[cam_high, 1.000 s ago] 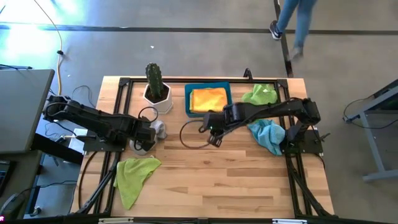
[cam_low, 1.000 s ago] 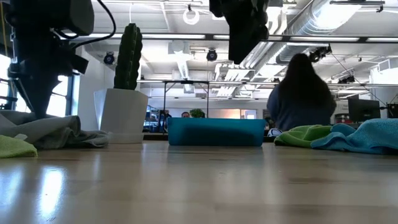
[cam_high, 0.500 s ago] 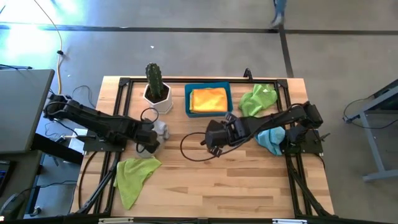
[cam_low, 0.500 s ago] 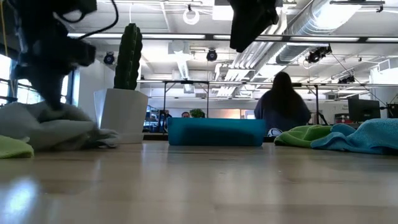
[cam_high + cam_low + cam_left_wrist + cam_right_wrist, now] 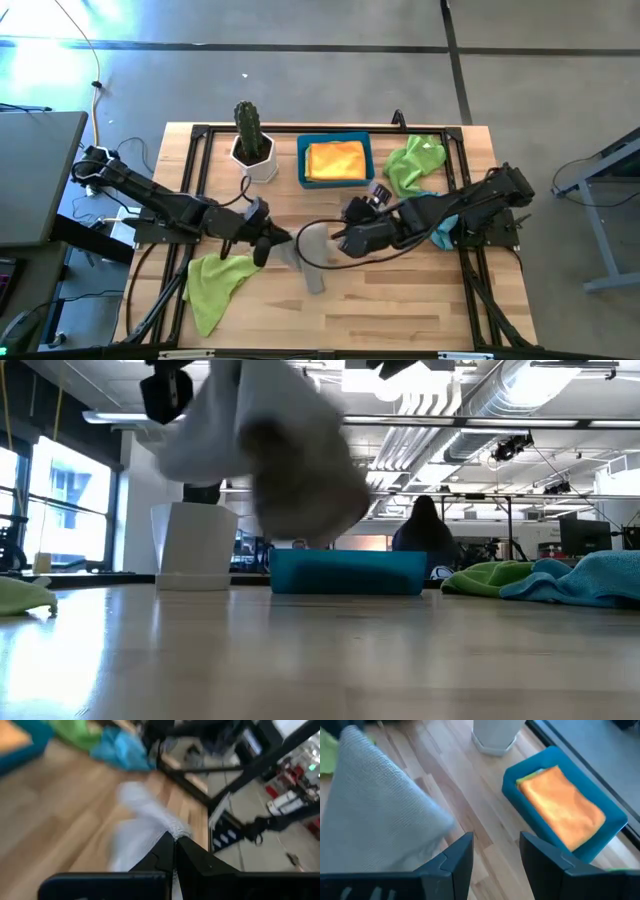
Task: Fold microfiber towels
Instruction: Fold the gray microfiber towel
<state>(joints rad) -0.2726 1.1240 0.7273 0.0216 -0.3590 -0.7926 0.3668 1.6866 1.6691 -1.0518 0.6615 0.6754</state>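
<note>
The left gripper (image 5: 268,243) has its jaws clamped on an edge of the grey microfiber towel (image 5: 309,252), holding it up off the table (image 5: 380,300) near the middle; in the low view the cloth hangs in the air and in the left wrist view it bunches right at the closed fingertips (image 5: 172,842). The right gripper (image 5: 340,243) is just beside the towel's far side with its jaws apart, and its wrist view shows the grey cloth (image 5: 375,825) ahead of its open fingers (image 5: 457,857), not yet caught. One lime green towel (image 5: 215,280) lies crumpled at the left front, another (image 5: 415,152) and a light blue towel (image 5: 440,218) sit at the right, and an orange towel (image 5: 334,160) lies in the blue bin (image 5: 302,165). The pinch looks thin, on a corner only, so the cloth could slip free if pulled. If the right gripper closes on a bunched layer instead of a clean edge, the towel would probably spread crooked.
</note>
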